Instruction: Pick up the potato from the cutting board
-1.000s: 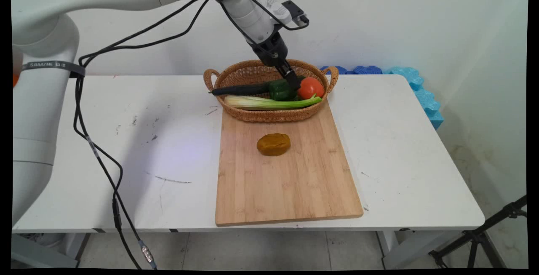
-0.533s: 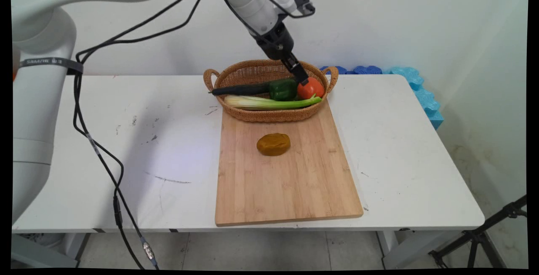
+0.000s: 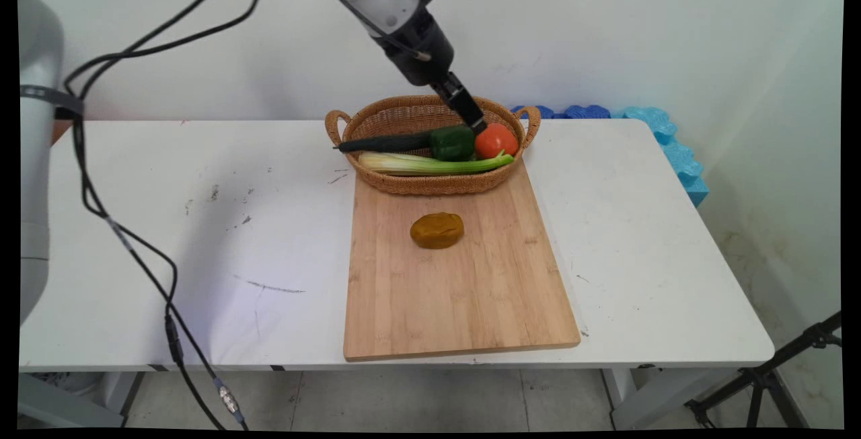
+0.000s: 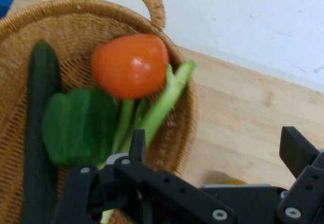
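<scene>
Claw: you see the claw point(image 3: 478, 126) spread wide and empty, poised just above the right end of the basket point(image 3: 430, 185).
Nearest thing: the tomato point(image 3: 496, 140) lies in that right end, touching the green pepper point(image 3: 452, 143) and resting against the celery point(image 3: 437, 165).
Neighbours: the cucumber point(image 3: 383, 143) lies behind the celery.
Handling: judge the tomato smooth, round and easily bruised. Grip it lightly across its widest part.
Surroundings: the basket's front overlaps the cutting board point(image 3: 464, 291) on the tabletop point(image 3: 202, 237). A brown lump point(image 3: 437, 230) lies mid-board.
</scene>
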Motion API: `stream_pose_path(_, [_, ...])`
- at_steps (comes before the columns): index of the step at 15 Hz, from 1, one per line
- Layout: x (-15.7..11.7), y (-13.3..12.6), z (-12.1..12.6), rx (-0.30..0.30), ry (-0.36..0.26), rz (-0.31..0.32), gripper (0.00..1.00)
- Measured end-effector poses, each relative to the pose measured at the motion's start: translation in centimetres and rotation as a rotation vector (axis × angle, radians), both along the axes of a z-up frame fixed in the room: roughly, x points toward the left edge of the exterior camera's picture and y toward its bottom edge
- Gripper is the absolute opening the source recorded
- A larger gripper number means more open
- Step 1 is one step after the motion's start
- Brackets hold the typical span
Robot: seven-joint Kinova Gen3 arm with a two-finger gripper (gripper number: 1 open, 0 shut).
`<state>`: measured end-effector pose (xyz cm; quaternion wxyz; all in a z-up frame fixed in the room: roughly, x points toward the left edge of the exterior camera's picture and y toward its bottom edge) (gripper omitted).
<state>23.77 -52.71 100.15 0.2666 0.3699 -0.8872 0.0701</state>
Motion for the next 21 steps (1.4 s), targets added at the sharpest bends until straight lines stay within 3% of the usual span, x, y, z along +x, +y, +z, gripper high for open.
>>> stream_pose_path(8, [1.5,5.8,-2.1,0.026,-0.006,-0.016,1.00])
stream_pose_path(21, [-0.2,7.5,-9.6,0.058,-0.042,-0.001,1.00])
